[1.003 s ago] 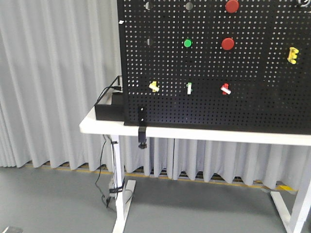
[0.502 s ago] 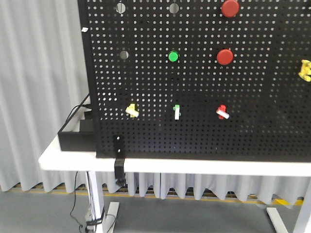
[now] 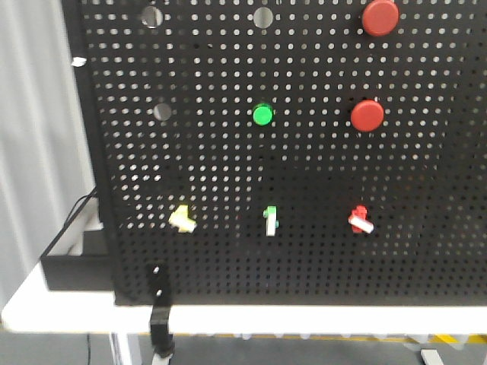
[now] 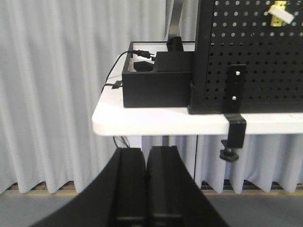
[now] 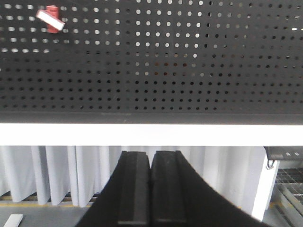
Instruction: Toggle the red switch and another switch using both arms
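A black perforated metal pegboard stands upright on a white tabletop. In the front view three small toggles sit in one row low on the board. A tiny pale-yellow toggle switch with a cream lever is on the left, a green-and-white toggle is in the middle, and a tiny red toggle switch with a white lever tip is on the right. Above them are a round green button and two big round red push buttons, one over the other. A black box with cables lies on the tabletop just beside the board's left edge. A black clamp grips the tabletop's front rim.

In the left wrist view the left claw is narrow, its two black fingers pressed flat together. It sits lower than the tabletop and well apart from the pale-yellow toggle switch, which shows at the upper right corner. In the right wrist view the right claw is just as narrow, fingers touching, below the tabletop's edge. The red toggle switch shows far up at the top left, well apart from it.
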Motion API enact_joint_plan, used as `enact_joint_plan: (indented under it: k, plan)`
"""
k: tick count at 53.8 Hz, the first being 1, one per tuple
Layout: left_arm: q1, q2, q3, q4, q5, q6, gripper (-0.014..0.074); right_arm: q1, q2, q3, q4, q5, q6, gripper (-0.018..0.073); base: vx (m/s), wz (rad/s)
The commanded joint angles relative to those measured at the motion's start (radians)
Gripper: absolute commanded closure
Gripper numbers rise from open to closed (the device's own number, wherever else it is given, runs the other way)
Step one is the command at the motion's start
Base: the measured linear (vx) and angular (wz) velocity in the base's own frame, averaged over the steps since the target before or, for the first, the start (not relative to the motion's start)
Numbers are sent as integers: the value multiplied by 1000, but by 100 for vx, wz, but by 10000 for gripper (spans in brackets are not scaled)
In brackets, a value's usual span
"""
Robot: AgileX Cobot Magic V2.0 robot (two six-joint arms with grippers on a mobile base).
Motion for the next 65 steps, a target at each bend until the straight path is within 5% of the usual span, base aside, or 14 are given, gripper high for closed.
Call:
enact_joint_plan:
  k: [1, 55, 65]
  plan:
    - [1, -19, 19, -11, -81, -5, 594, -5, -11, 5, -2, -86, -6, 566, 21, -6]
    - [1, -19, 19, -11, -81, -5, 594, -5, -11, 5, -3, -92, -6, 566, 7, -1]
    - [1, -19, 12, -11, -114, -5, 594, -5, -11, 5, -3, -274, -6, 566, 0, 0]
